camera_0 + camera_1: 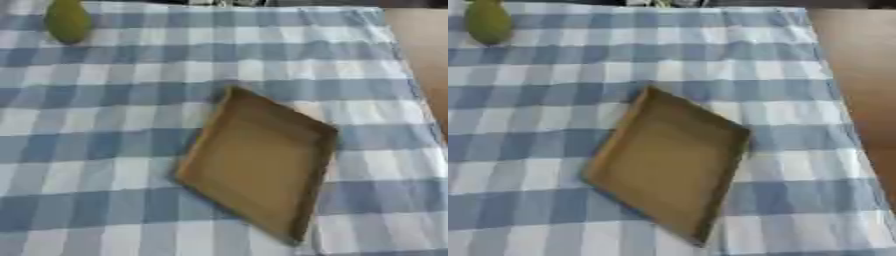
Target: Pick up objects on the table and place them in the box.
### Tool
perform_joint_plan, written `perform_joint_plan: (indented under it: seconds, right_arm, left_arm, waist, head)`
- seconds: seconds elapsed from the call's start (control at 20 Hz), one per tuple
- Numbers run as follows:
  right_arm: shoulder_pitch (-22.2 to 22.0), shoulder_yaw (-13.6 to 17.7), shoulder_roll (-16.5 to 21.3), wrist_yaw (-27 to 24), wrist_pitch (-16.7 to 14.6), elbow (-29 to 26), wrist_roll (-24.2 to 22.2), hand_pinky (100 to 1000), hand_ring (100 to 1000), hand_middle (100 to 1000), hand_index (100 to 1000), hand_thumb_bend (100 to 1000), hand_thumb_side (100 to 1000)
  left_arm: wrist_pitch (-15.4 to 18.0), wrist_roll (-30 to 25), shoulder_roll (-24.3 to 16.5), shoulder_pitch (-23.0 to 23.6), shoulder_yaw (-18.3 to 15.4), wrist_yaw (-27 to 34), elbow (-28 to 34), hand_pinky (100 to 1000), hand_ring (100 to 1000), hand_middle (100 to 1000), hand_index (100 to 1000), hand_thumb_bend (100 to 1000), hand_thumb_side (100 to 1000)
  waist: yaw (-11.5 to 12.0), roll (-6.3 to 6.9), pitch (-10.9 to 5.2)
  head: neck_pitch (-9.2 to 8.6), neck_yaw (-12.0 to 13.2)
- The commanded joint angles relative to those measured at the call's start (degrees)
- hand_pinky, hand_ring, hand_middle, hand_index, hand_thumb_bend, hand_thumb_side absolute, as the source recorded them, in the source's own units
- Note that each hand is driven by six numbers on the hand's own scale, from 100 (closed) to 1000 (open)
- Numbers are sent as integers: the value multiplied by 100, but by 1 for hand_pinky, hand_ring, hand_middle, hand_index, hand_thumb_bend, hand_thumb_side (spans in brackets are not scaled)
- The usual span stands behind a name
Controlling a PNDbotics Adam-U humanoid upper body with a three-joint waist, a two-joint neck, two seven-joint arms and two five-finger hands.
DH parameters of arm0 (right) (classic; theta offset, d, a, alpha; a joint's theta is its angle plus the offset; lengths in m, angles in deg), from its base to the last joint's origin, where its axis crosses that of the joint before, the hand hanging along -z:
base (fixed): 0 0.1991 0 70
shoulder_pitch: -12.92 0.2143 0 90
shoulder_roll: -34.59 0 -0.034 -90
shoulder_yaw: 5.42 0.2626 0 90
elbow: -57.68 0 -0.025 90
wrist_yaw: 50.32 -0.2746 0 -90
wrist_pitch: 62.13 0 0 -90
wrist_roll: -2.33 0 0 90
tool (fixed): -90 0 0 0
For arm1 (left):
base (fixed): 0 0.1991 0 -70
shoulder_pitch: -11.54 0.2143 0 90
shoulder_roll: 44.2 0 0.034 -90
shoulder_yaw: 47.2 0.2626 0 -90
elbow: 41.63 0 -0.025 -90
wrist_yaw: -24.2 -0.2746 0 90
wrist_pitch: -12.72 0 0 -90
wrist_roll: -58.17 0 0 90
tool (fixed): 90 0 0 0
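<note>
A counter (105, 150) covered with a blue and white checked cloth (289, 55) fills nearly the whole view, seen from above and looking slightly forward. Just right of the middle lies a shallow brown cardboard box (258, 162), open at the top and turned at an angle so that one corner points toward the far side and another toward the near edge. Its low walls stand up all round, and its flat brown floor shows nothing inside. In the far left corner of the counter, well apart from the box, sits a yellow-green pear-shaped object (67, 21), rounded at the bottom and narrower toward the top, where the upper edge of the view cuts it off. It rests on the cloth with a soft shadow beneath it. Along the right side the cloth ends and a plain brown floor (859, 75) shows beyond the counter's edge. Neither of the robot's hands appears in either eye view, so whether their fingers are released, clenched or grasping anything cannot be told.
</note>
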Motion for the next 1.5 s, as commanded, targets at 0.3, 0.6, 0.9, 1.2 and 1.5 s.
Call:
perform_joint_plan:
  seconds: [0.3, 0.6, 0.9, 1.2, 1.5]
  right_arm:
    - [12, 77, 135, 60, 5, -91, 19, 761, 758, 691, 732, 100, 418]
    - [6, 75, 134, 63, 10, -91, 16, 761, 758, 690, 732, 100, 422]
    - [17, 45, 154, 57, 13, -91, -10, 762, 756, 691, 733, 100, 415]
    - [62, -8, 192, 22, -2, -91, -66, 762, 755, 691, 733, 100, 413]
    - [112, -53, 217, -17, -12, -91, -132, 763, 755, 690, 733, 100, 421]
  left_arm:
    - [85, 88, -120, -29, -114, 28, 109, 733, 626, 676, 714, 100, 457]
    - [72, 93, -130, -40, -122, 28, 113, 737, 640, 690, 724, 100, 452]
    - [-206, -131, -683, -418, 102, -118, -347, 784, 726, 769, 759, 100, 417]
    - [-511, -582, -1457, -1395, 488, -494, -1588, 830, 769, 818, 797, 100, 459]
    - [-670, -1208, -1927, -2422, 905, -734, -3254, 860, 796, 846, 830, 100, 493]
  waist:
    - [11, 7, -120]
    - [8, 12, -118]
    - [3, 27, -148]
    - [-38, 52, -182]
    - [-149, 108, -164]
  head:
    - [-30, 9]
    - [-33, 19]
    - [5, 25]
    - [61, 73]
    - [76, 175]
